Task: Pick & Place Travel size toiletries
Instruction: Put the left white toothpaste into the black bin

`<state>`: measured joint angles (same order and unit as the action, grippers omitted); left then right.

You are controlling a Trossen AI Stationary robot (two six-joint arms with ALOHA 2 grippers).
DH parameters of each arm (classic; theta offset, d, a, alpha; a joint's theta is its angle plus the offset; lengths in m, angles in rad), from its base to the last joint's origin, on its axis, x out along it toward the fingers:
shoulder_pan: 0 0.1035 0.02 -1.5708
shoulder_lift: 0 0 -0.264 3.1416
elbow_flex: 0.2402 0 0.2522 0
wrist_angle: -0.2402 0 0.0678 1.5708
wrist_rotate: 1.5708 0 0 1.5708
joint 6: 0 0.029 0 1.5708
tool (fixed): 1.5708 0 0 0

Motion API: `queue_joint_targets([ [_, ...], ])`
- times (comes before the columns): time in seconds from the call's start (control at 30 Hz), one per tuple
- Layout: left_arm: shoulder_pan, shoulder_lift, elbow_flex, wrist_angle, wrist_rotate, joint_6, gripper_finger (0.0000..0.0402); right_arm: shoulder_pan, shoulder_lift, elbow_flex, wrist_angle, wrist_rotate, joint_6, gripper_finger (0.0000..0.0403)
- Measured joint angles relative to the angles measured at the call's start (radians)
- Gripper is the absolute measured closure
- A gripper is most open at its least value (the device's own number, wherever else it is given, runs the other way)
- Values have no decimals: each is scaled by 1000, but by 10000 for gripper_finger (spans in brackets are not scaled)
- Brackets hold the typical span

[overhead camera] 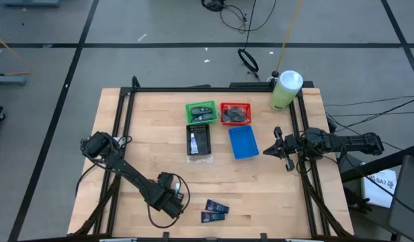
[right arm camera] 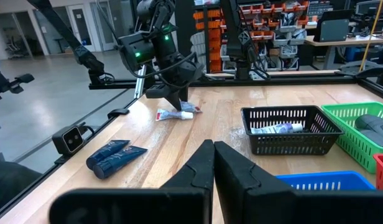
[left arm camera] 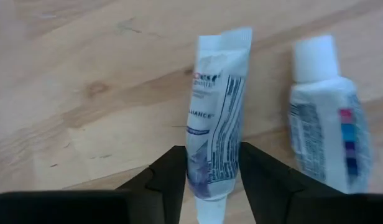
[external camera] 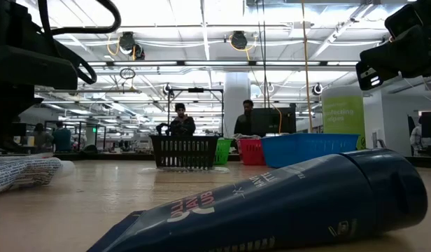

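Note:
Two silver-white mini tubes lie flat on the wooden table near its near-left part. One (left arm camera: 216, 106) sits between my left gripper's (left arm camera: 211, 168) fingers, and the second (left arm camera: 325, 137) lies beside it. From the right wrist view the left gripper (right arm camera: 176, 99) stands over both, pointing down. Two dark navy packets (overhead camera: 215, 211) lie to its right on the table. A third white tube (right arm camera: 275, 129) rests in the black basket (overhead camera: 199, 140). My right gripper (right arm camera: 213, 149) waits shut above the table's right side (overhead camera: 282, 149), touching nothing. My left gripper has the white mini tube between its two part-open fingers near the cap end (left arm camera: 210, 180), one finger (left arm camera: 170, 177) on each long side. It comes from above, pointing down. The tube lies flat on the table, its crimped end (left arm camera: 226, 40) pointing away.
Green bin (overhead camera: 201, 111) with black pieces, red bin (overhead camera: 234, 113), blue bin (overhead camera: 243, 142) and the black basket stand mid-table. A pale-green bottle (overhead camera: 285, 89) stands at the far right corner. A black frame rail (overhead camera: 119, 128) runs along the sides. People (external camera: 179, 120) stand in the room beyond.

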<state>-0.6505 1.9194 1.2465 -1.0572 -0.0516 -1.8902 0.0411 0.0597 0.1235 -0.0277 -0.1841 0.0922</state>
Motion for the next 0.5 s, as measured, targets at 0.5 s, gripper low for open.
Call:
queue_joint_targets([
  [0.5,2,-1,0,52,-35,121,286,0,0,0,0,0,0,399],
])
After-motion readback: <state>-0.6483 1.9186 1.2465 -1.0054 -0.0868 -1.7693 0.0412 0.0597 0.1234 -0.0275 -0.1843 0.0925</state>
